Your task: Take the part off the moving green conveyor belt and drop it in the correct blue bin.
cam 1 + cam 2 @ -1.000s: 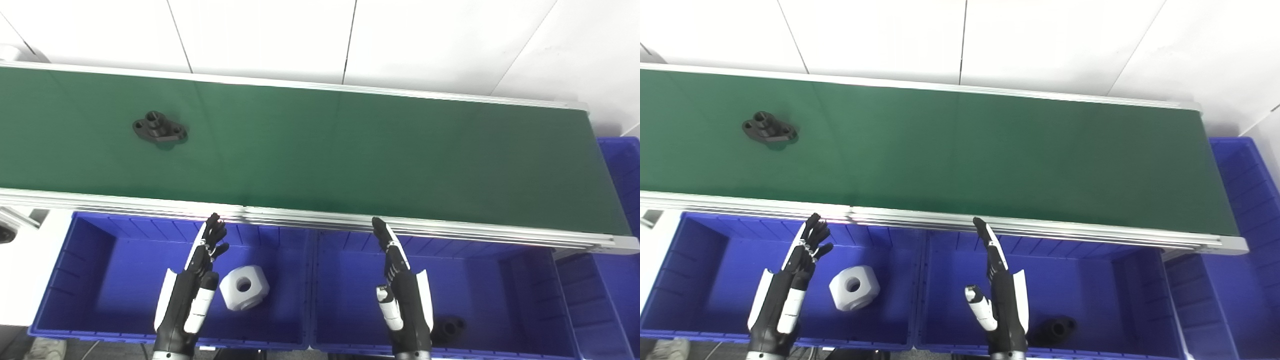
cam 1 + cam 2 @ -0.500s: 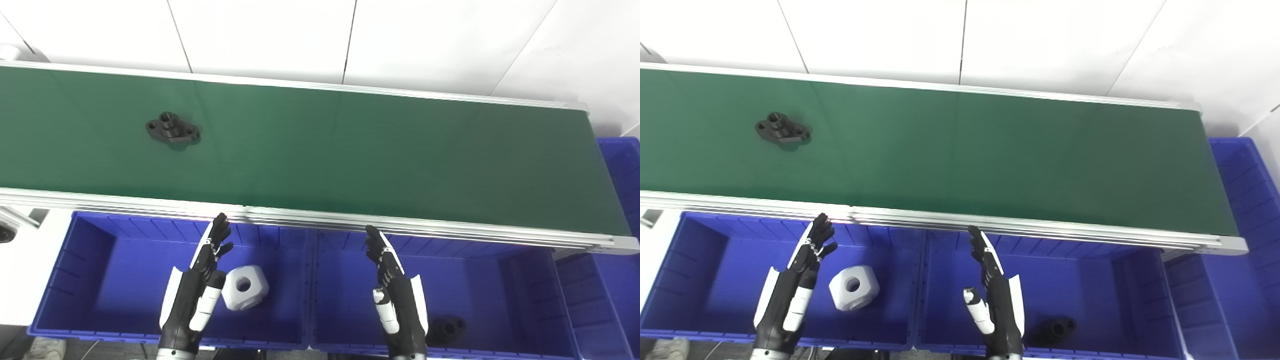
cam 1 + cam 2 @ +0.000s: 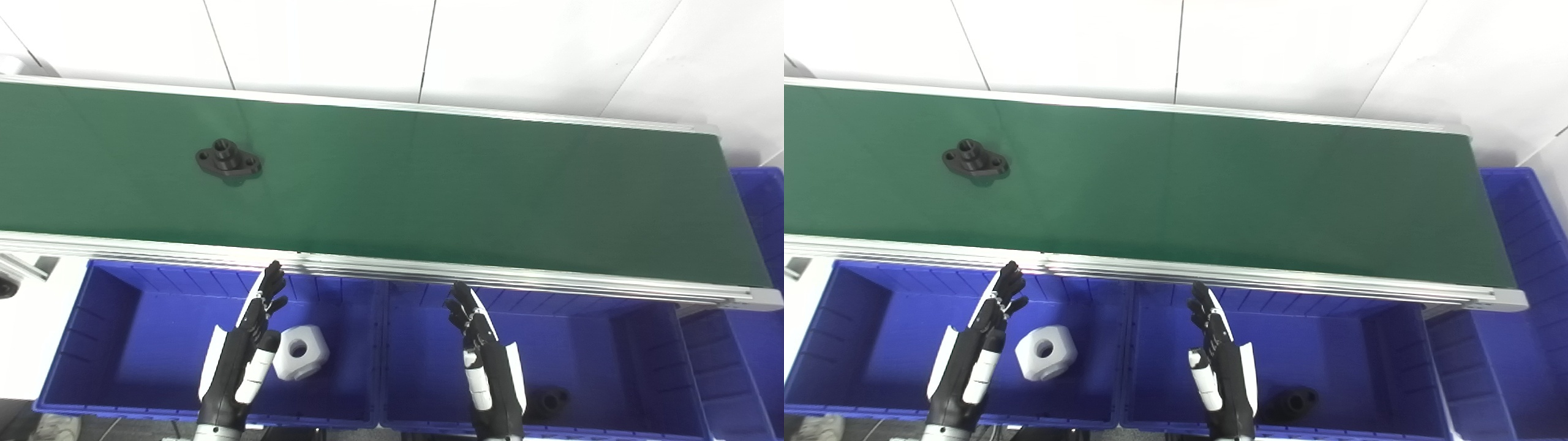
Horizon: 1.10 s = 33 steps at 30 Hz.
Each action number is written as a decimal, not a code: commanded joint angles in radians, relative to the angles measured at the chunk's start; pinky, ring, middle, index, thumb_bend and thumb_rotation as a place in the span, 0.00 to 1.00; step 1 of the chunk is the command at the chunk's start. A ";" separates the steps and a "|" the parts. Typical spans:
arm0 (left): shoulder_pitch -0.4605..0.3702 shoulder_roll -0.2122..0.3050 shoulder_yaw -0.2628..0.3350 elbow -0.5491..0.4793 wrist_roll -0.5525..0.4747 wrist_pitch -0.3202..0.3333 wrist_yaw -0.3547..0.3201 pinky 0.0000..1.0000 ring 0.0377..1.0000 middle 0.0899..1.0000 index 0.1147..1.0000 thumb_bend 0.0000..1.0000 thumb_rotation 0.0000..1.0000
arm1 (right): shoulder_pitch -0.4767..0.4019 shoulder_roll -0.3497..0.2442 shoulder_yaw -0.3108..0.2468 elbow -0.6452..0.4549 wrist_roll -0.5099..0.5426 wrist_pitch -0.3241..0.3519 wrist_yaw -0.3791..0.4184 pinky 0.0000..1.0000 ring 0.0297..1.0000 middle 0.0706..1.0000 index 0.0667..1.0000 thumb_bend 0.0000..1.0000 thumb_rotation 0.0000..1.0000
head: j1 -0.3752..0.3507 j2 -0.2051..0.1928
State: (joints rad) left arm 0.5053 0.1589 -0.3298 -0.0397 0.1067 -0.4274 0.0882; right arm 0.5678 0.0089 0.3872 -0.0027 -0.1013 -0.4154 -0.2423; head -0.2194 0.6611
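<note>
A black flanged part with a raised hub and bolt holes lies on the green conveyor belt, left of centre. My left hand hovers open over the left blue bin, fingers stretched toward the belt's near rail. My right hand is open too, held over the middle blue bin. Both hands are well short of the part and hold nothing.
A white block with a hole lies in the left bin beside my left hand. A black part rests in the middle bin. A third blue bin stands at the belt's right end. The aluminium rail borders the belt's near side.
The black part has ridden the belt to the right. My right hand has drawn back slightly toward me; my left hand has shifted a little to the right.
</note>
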 commanded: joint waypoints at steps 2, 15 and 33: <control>0.002 0.005 0.008 -0.011 -0.012 -0.042 -0.012 0.91 0.96 0.97 0.97 0.59 0.99 | 0.004 0.019 0.001 -0.008 0.002 -0.054 0.012 0.90 0.89 0.92 0.91 0.83 0.94 | 0.000 -0.004; -0.037 0.012 -0.032 0.077 0.027 -0.043 0.022 0.87 0.94 0.96 0.96 0.58 1.00 | -0.003 0.017 -0.031 0.047 0.042 -0.054 0.041 0.88 0.89 0.90 0.91 0.86 0.94 | 0.071 -0.150; -0.075 -0.023 -0.107 0.125 0.034 -0.043 0.107 0.87 0.89 0.90 0.89 0.71 1.00 | 0.016 0.008 -0.135 -0.042 0.109 -0.054 0.184 0.85 0.87 0.89 0.92 0.89 0.87 | 0.154 -0.119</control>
State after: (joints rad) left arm 0.4333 0.1262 -0.4385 0.1086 0.1442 -0.4294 0.1929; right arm 0.5659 0.0179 0.2511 -0.0025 0.0216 -0.4332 -0.0789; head -0.0660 0.5415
